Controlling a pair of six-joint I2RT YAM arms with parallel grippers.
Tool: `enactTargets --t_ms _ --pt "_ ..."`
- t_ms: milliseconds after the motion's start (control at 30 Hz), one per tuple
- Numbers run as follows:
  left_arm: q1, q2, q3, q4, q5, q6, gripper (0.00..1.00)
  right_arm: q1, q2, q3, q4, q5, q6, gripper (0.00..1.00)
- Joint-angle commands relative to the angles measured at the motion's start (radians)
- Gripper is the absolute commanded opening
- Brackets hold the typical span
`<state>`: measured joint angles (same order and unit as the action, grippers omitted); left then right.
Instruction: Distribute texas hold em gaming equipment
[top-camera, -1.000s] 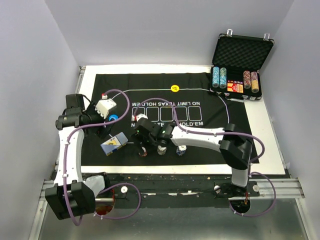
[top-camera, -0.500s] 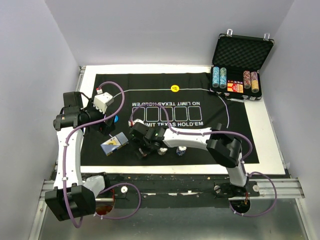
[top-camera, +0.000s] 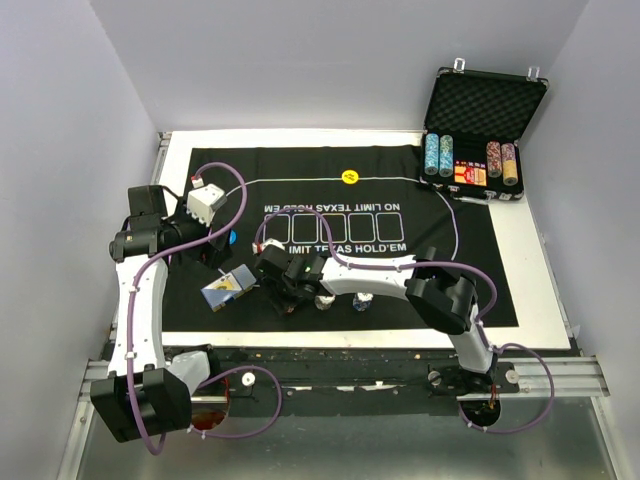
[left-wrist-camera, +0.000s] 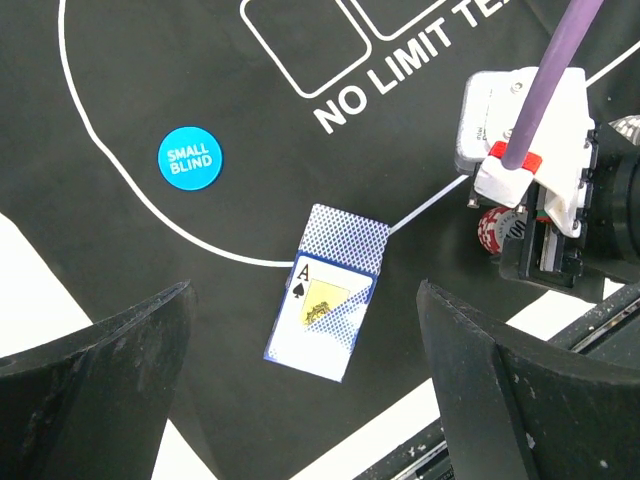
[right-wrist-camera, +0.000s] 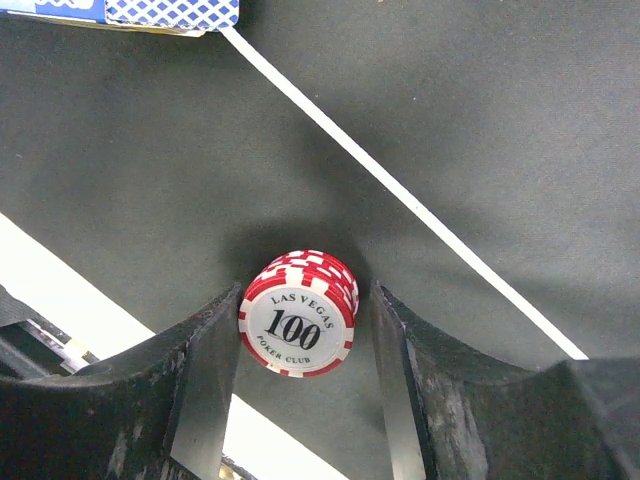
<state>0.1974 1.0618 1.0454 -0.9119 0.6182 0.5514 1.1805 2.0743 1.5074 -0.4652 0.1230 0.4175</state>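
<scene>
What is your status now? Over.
Left gripper open above deck box. Right gripper open around red chip stack, not clamped. Nothing in the way.

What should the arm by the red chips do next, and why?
Probably squeeze the right fingers firmly onto the red 100 chip stack, then lift it. The stack stands on the black mat between both fingers, which hug it closely, but I cannot tell that it is gripped yet.
</scene>
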Motion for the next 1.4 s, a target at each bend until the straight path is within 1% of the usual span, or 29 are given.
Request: enactTargets --t_ms 0,267,667,800,1000,1133,1367 --pt "0.008 -0.023 -0.022 0.038 -0.009 -0.008 0.99 0.01 0.012 0.025 -0.021 0.026 -0.005 0.6" --pt "0.008 -0.014 -0.039 0.047 -0.012 -0.007 0.99 0.01 -0.019 0.039 -0.035 0.038 -0.008 0.56" --pt "0.008 -0.013 -0.047 0.045 -0.012 -0.005 0.99 0.01 -0.037 0.037 -0.044 0.041 -0.003 0.55" --pt "0.008 -0.017 -0.053 0.048 -0.017 -0.001 0.99 0.01 -0.04 0.039 -0.047 0.038 0.0 0.49" --pt "0.008 -0.025 -0.053 0.051 -0.018 -0.004 0.99 0.01 -0.037 0.043 -0.05 0.038 -0.006 0.43" --pt "0.008 -0.026 -0.051 0.054 -0.02 -0.005 0.99 0.01 -0.043 0.059 -0.061 0.038 -0.011 0.35" --pt "0.014 -0.034 -0.051 0.061 -0.009 -0.004 0.99 0.01 -0.08 0.096 -0.078 0.052 -0.014 0.3"
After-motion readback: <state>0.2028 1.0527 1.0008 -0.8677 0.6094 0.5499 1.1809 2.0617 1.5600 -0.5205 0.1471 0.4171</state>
